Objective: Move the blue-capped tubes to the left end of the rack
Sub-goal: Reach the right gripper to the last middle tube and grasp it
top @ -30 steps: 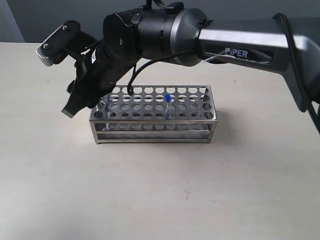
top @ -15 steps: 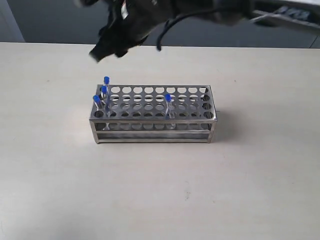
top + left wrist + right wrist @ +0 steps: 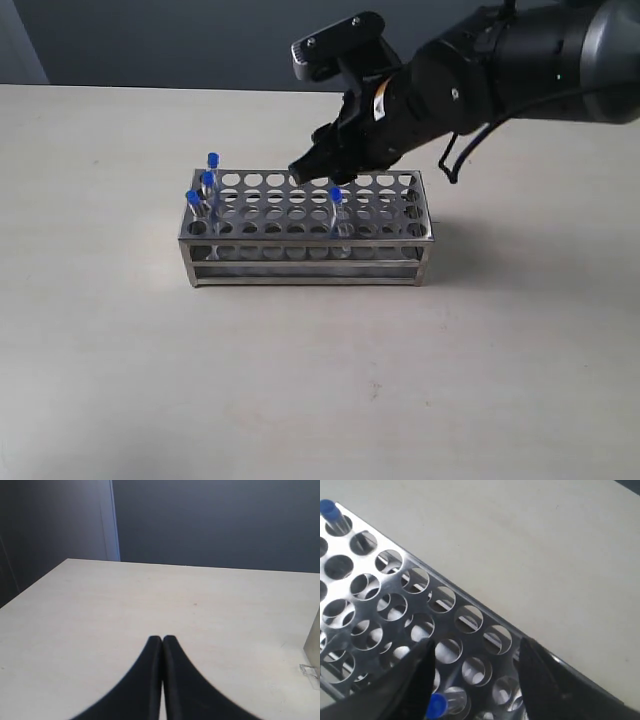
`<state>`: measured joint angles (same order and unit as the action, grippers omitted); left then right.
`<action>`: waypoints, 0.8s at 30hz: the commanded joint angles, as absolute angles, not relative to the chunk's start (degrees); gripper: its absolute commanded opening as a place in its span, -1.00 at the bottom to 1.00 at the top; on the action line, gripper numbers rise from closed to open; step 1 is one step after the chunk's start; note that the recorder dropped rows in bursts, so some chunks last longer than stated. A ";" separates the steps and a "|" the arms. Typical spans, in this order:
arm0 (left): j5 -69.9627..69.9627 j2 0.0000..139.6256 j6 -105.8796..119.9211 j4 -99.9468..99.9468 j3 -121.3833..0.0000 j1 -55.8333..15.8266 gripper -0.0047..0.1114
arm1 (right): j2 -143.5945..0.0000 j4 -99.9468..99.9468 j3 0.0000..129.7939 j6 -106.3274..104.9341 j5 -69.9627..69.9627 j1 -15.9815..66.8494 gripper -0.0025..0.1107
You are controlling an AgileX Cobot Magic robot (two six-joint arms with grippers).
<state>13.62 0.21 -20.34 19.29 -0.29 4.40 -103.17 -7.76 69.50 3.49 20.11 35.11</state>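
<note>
Presently hovers right fingers (image 3: 412, 680), released, over the lone blue-capped tube (image 3: 337, 212) at the middle of the rack (image 3: 300, 250); holds left fingers (image 3: 150, 680) clenched above the counter (image 3: 150, 600); shows three tubes (image 3: 207, 190) at frame-left end.

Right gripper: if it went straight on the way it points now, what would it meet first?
Likely the rack's top plate, beyond the lone blue-capped tube mid-rack: the right wrist view shows its cap between the open fingers of the right gripper. Depth unclear; possibly the tube first.
</note>
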 commanded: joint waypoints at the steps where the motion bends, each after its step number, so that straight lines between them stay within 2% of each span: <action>1: 13.75 0.00 -20.45 19.06 -0.10 3.87 -0.91 | -103.10 -6.98 65.42 3.57 12.00 35.06 -0.07; 24: 13.75 0.00 -20.45 19.06 -0.10 3.87 -0.91 | -107.45 -3.87 64.17 3.68 13.90 35.06 -0.07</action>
